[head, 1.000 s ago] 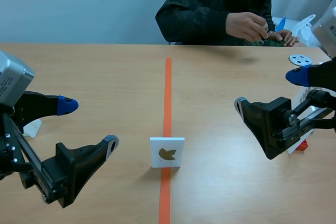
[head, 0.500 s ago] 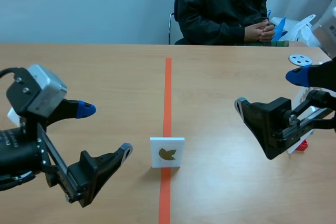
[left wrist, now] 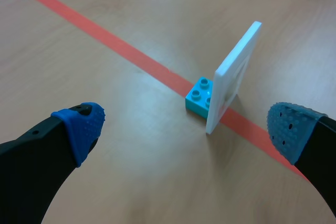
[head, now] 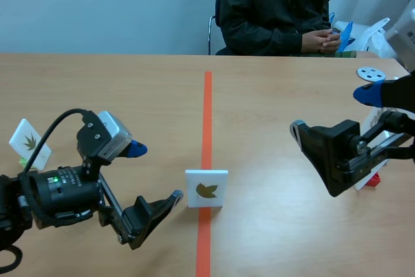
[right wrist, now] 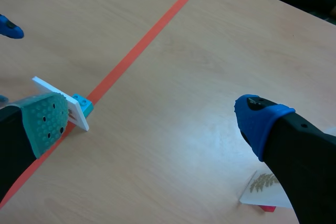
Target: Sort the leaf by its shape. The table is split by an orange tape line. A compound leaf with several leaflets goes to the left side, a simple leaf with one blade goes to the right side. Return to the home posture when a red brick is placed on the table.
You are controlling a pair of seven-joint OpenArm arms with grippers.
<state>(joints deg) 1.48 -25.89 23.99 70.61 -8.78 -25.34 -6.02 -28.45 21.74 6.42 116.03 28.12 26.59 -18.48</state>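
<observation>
The leaf card (head: pixel 207 189) was seen upright on the orange tape line (head: pixel 207 108), toward the 6 o'clock end of the table (head: pixel 130 89), with its brown leaf print turned to the scene camera. The left gripper (head: pixel 155 172) was held low at the card's 9 o'clock, its fingers spread wide with nothing between them. The right gripper (head: pixel 331 111) was held well apart at the card's 2 o'clock, likewise spread and empty. Only in the wrist views was a teal block (left wrist: pixel 198 95) shown touching the card's back, and the card was seen edge-on ahead of the left fingers. The fern-like print on a second card (right wrist: pixel 265 188), set on a red block (right wrist: pixel 268 208), could be made out only in the right wrist view. A third card (head: pixel 29 142) was shown only in the scene view, at the left gripper's 9 o'clock. A person (head: pixel 279 4) was seated at the table's 12 o'clock, hands clasped.
</observation>
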